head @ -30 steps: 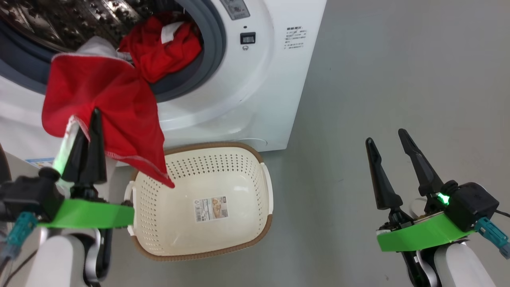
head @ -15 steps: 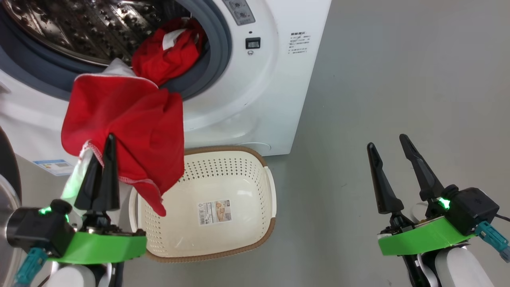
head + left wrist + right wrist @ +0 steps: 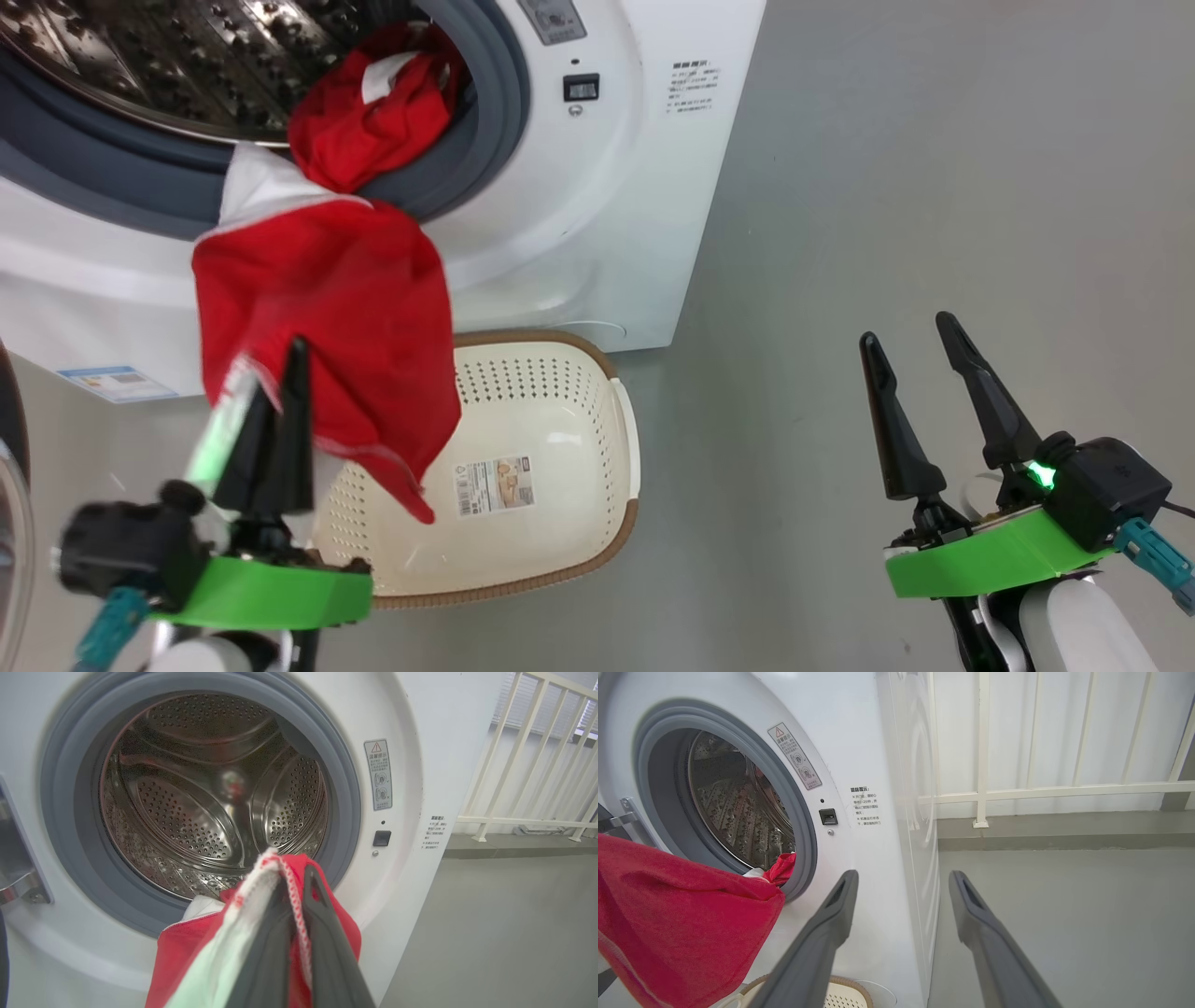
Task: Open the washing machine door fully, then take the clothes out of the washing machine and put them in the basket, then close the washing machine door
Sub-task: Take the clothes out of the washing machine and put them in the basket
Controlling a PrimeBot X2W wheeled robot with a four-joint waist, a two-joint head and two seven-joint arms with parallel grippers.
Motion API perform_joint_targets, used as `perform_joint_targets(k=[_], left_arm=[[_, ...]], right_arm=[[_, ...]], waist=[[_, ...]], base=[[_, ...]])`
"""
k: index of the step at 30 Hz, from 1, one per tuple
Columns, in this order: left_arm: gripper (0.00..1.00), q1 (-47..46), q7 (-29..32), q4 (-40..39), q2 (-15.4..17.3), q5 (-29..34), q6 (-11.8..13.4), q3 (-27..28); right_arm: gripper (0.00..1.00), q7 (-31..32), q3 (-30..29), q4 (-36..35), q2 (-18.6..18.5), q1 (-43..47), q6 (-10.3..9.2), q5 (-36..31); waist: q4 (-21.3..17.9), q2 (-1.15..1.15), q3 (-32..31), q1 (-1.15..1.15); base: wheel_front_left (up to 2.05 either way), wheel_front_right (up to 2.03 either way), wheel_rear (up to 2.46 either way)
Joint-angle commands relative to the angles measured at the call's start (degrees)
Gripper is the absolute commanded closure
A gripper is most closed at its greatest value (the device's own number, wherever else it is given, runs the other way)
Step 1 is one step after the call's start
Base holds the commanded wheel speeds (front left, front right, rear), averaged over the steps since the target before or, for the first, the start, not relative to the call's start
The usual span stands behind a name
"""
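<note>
left gripper (image 3: 271, 373) clamps the clothes (image 3: 327, 308), strung lengthwise from washing machine (image 3: 597, 215) toward basket (image 3: 560, 523); right gripper (image 3: 906, 329) spread.

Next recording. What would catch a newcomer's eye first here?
The bright red clothes stretch from the washing machine's open mouth down to the left gripper, which is shut on the fabric, with a corner dangling over the basket. Next come the shiny perforated drum behind them and the right gripper, open and empty at the head view's lower right.
</note>
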Motion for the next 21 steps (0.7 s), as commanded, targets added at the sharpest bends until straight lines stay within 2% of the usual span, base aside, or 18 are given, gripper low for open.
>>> perform_joint_targets(k=[1, 4, 13, 21], left_arm=[[1.00, -0.68, 0.04, 1.09, 0.47, -0.51, -0.73, 1.25], [1.00, -1.81, 0.13, 4.30, 0.30, -1.00, -1.16, 0.74], [1.00, -9.60, -0.95, 21.39, -1.28, -5.12, -3.28, -0.52], [1.00, -19.25, -1.68, 41.03, -1.25, -5.70, -4.42, -0.95]], right_arm=[[0.00, -0.36, 1.38, -1.65, -0.12, 0.00, 0.28, -0.19], [0.00, -0.36, 1.65, -1.63, -0.12, -0.16, 0.28, -0.15], [0.00, -0.36, 2.16, -1.80, -0.12, -1.48, 0.28, -0.31], [0.00, -0.36, 3.64, -1.89, -0.12, -3.47, 0.28, 0.25]], waist=[[-0.14, 0.00, 0.45, 0.00], [-0.29, 0.00, 0.97, 0.00], [-1.42, 0.00, 4.85, 0.00], [-2.96, 0.00, 9.89, 0.00]], base=[[0.00, 0.00, 0.00], [0.00, 0.00, 0.00], [0.00, 0.00, 0.00], [0.00, 0.00, 0.00]])
